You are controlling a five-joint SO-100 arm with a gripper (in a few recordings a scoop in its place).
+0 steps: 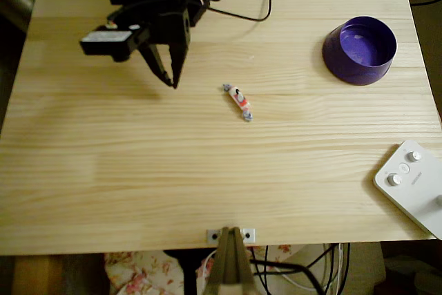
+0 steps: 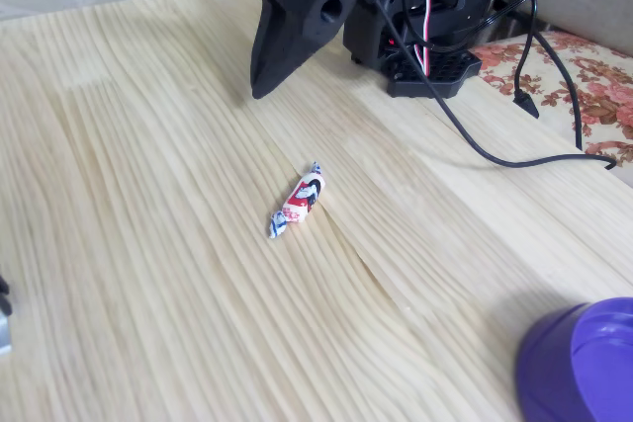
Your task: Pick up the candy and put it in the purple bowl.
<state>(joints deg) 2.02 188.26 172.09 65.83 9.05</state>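
Bare wooden table (image 1: 138, 170) is seen on all sides of the candy (image 1: 238, 101); nothing stands between it and the gripper (image 1: 168, 77), nor between it and the purple bowl (image 1: 360, 50). A white knobbed device (image 1: 412, 183) occupies the lower right corner in the overhead view, well apart. A black cable (image 2: 475, 135) lies near the arm base.

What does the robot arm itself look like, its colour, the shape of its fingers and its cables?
The arm is matt black plastic throughout. Its gripper has two long fingers that taper to sharp points, one with a round hole in its side. A small black box with a pale label sticks out beside the gripper. Black cables trail over the light wooden table; red and white wires run along the base.
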